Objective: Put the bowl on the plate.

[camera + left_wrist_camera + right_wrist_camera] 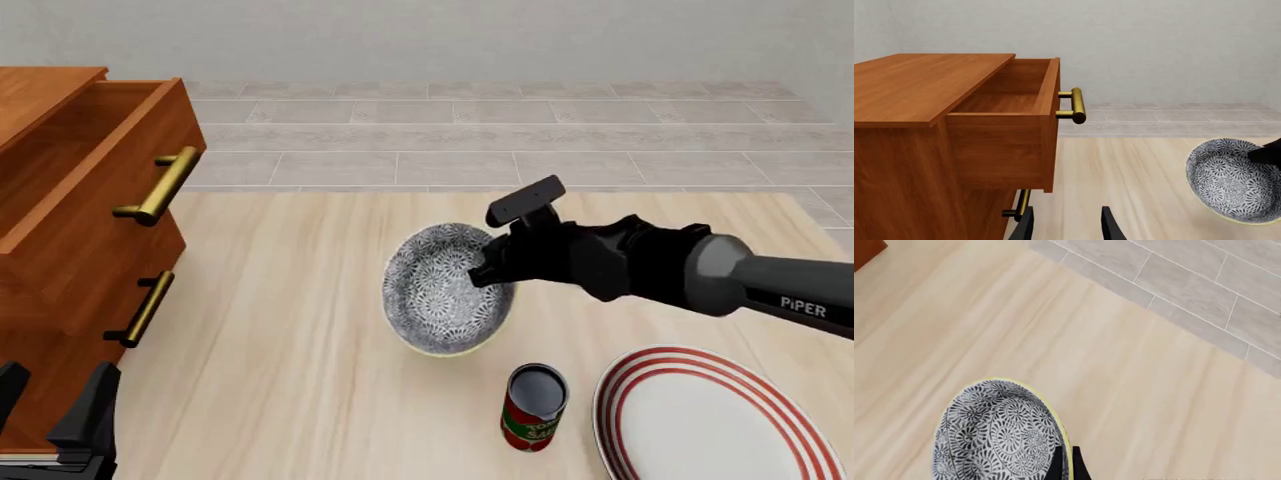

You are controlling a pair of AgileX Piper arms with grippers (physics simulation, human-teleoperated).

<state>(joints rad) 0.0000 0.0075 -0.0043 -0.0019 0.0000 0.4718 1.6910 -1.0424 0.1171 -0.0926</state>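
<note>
This is a bare simulated room laid out like a plain home corner, not a workshop or lab. A pale wood-grain table (pixel 307 330) fills the foreground, and beyond its far edge runs a floor of grey rectangular tiles (pixel 534 130) up to a blank light-grey wall (pixel 1154 45). At the left stands a reddish-brown wooden chest of drawers (pixel 914 130) with brass bar handles (pixel 158 185) (its top drawer is pulled open). Household tableware adds to the domestic look: a patterned bowl (pixel 441 290), a red-ringed plate (pixel 641 385) and a small food can (pixel 534 408). The flat, shadowless surfaces show it is a render.
</note>
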